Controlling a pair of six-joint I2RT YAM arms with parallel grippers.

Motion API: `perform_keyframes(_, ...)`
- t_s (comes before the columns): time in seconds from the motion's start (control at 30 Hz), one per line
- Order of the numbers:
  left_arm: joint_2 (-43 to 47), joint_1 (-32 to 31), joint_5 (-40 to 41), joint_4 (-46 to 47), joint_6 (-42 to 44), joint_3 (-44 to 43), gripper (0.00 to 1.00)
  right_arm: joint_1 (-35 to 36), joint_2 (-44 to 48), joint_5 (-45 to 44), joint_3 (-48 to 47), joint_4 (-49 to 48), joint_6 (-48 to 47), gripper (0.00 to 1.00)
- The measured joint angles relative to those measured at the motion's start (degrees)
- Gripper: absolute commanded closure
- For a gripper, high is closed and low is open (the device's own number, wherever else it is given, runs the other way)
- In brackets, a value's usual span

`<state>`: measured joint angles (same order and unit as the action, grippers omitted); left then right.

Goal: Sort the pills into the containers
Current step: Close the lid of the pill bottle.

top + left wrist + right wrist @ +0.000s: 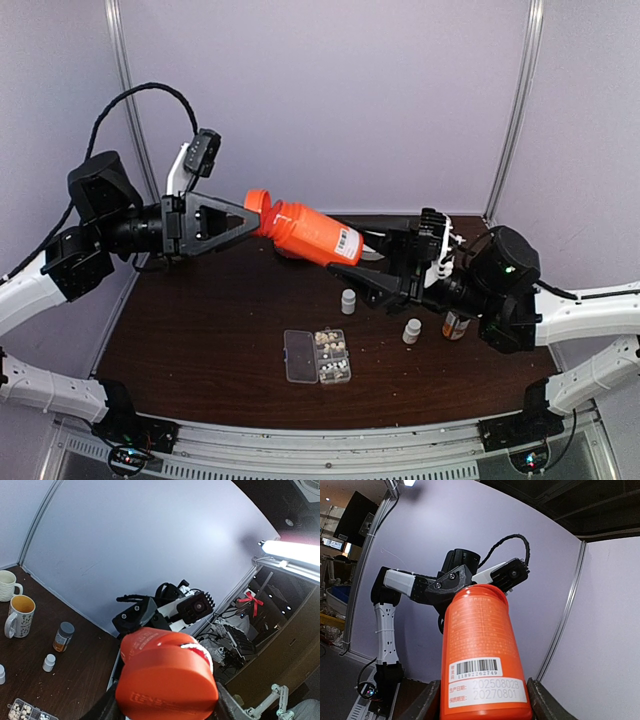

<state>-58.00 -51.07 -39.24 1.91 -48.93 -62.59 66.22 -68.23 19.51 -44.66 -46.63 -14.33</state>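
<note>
My left tool [243, 221] is partly closed on the round orange screw cap [257, 208] of a tall orange plastic bottle [305, 232], its fingers clamped on the cap's rim. The bottle hangs in the air between my arms, above the dark brown worktop [200, 340]. My right tool [352, 272] is closed to a similar width on the base end, just below the barcode label.

The step in hand looks like closing the bottle. To do it well, I judge I should hold the base firm with the right and turn only the cap with the left, about the bottle's own axis. But first I should bring the cap onto the mouth along that line rather than sideways, so nothing spills.

The bottle's long axis slopes from the cap, high on my left, down to the base on my right, with the mouth pointing left.

The small clear plastic pill box [298, 357] rests on the worktop below, nearer to me. Its lid lies open on the left and its square cells [346, 360] are on the right, long axis running far to near. Tiny beige pills [331, 350] lie in those cells.
</note>
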Motion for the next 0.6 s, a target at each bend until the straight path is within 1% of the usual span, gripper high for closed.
perform_keyframes(0.17,-0.6,0.0,-0.9,0.1,0.0,0.0,0.94,0.3,-1.0,0.0,-1.4,1.5,-0.7,1.00)
perform_keyframes(0.23,-1.0,0.0,-1.5,-0.1,0.0,0.0,0.93,0.4,-1.4,0.0,-2.2,3.6,-1.3,1.00)
perform_keyframes(0.3,-1.0,0.4,-1.7,-0.5,0.1,0.0,0.94,0.3,-1.4,-0.5,-3.6,6.5,-2.6,1.00)
perform_keyframes(0.4,-0.9,0.9,-1.7,-1.1,0.7,-0.2,0.93,0.3,-1.0,-1.0,-7.3,13.6,-5.8,1.00)
perform_keyframes(0.6,-2.9,1.0,-1.8,-11.3,4.3,-4.7,0.93,0.5,1.0,-2.9,-10.6,25.2,-12.3,1.00)
